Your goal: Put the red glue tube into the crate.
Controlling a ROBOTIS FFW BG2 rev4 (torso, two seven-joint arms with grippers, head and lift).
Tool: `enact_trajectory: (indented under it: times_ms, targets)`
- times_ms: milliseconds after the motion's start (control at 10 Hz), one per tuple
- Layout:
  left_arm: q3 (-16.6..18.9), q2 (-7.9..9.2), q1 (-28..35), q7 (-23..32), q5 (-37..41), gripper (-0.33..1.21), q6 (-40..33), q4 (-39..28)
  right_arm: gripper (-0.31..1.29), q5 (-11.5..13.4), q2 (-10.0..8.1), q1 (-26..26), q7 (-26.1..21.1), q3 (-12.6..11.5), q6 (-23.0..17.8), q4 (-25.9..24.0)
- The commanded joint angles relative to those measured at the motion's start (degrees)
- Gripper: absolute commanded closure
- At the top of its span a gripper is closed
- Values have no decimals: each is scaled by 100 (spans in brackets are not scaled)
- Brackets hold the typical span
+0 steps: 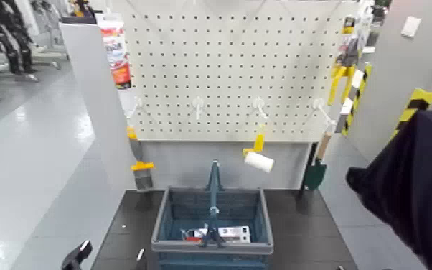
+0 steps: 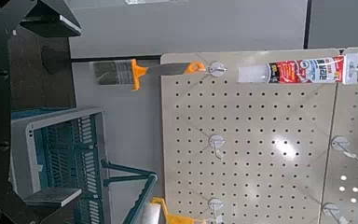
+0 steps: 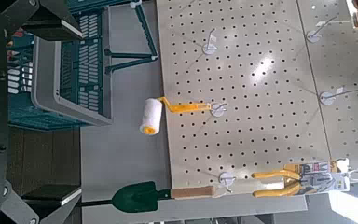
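The red glue tube (image 1: 116, 54) hangs at the upper left of the pegboard, cap down; it also shows in the left wrist view (image 2: 303, 70). The crate (image 1: 212, 215) stands on the dark table below the board, with small white and red items inside, and shows in both wrist views (image 2: 61, 159) (image 3: 70, 79). My left gripper (image 1: 77, 255) is low at the table's front left, open and empty (image 2: 70, 110), far from the tube. My right gripper (image 3: 73, 110) is open and empty, out of the head view.
A paintbrush with a grey and orange handle (image 1: 138, 164), a white paint roller with a yellow handle (image 1: 260, 159), a green trowel (image 1: 317, 169) and yellow pliers (image 1: 337, 79) hang on the pegboard. A dark mass (image 1: 412, 187) fills the right edge.
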Motion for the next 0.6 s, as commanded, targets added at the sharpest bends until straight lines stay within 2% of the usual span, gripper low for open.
enact_trajectory:
  times_ms: [100,600]
  targets:
    - [-5,1,-15,0,-1,10,-9,13,14,-16,-5,-9,1,5,3,23]
    - [4,36,-103,-9,-1,10,-18,22,14,-43,4,-18,1,22,56,32]
